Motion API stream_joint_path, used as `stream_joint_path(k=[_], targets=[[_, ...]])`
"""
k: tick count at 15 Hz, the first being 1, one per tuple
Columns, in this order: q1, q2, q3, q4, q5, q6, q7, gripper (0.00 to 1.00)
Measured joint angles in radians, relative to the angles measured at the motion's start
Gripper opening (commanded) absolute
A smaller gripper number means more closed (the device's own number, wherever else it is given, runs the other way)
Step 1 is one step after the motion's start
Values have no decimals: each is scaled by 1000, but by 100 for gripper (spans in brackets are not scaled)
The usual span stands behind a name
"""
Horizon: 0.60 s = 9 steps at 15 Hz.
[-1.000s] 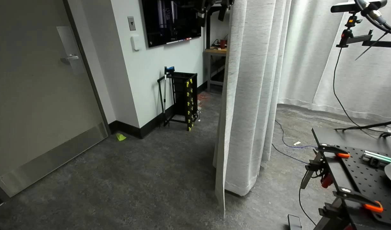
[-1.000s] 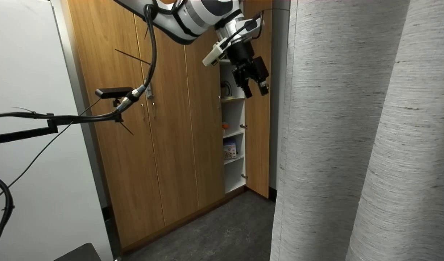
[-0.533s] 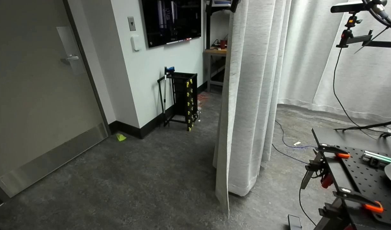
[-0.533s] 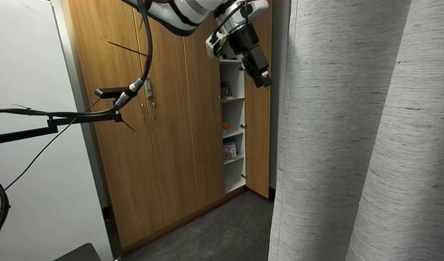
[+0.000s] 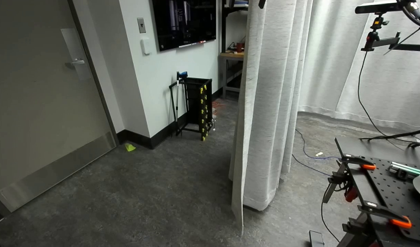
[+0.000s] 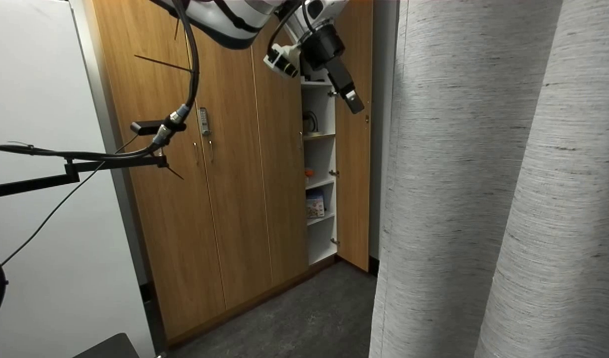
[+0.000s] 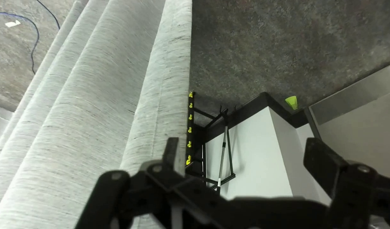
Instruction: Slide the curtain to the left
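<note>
The jaws of the gripper (image 7: 242,156) stand wide apart, in the released position. In the wrist view, one finger (image 7: 171,152) overlaps the free edge of the curtain (image 7: 96,95); contact between finger and fabric cannot be determined. The opposite finger (image 7: 325,163) is well apart from the curtain and overlaps the room door (image 7: 363,133).

The curtain is light grey and hangs in vertical folds. It occupies the left part of the wrist view. In an exterior view, the arm (image 6: 229,20) enters from the top and the gripper is tilted, its tip directed downward and toward the picture's right, where the curtain hangs. Behind the gripper stands a wooden cabinet (image 6: 224,199); its end door (image 6: 354,199) is swung outward, exposing shelves (image 6: 320,184).

In an exterior view, the curtain hangs near the middle, its lower hem close to the floor (image 5: 155,192). In that picture it is located between a black frame (image 5: 193,103) with yellow clips (image 5: 201,91) and a dark table (image 5: 378,149). Clamps (image 5: 381,210) with orange parts are fitted along the table edge.
</note>
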Motion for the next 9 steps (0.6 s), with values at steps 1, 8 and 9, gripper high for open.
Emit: stream_joint_path(k=[1, 8, 9], targets=[[-1, -2, 0, 0, -7, -7, 19, 100], [-42, -34, -8, -24, -28, -18, 151, 100], [-53, -40, -11, -28, -31, -18, 163, 100]])
